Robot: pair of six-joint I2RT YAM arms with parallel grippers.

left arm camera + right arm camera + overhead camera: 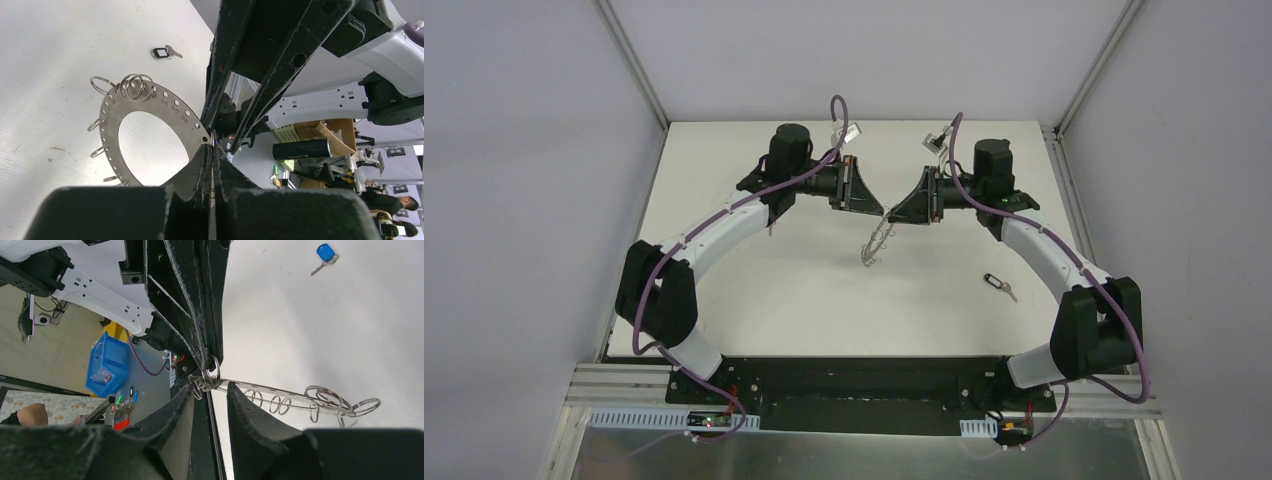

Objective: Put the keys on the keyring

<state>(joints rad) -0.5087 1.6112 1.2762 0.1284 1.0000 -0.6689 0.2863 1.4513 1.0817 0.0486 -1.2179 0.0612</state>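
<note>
Pinching the keyring (167, 105) centre-frame in the shut left gripper (212, 145), right gripper (212, 386) half open and empty; next, likely handing the keyring to the right gripper.

Two robot arms stand at the one tabletop (824, 300): the left arm (714, 235) and the right arm (1044, 245). Each carries one tool, making two: the left tool (212, 145) and the right tool (212, 386). There is one keyring (112, 120). There are two keys: one black key (998, 285) and one blue key (325, 252). At least six wire loops (100, 82) line the keyring's edge, but some overlap, so the exact count is unclear.
</note>
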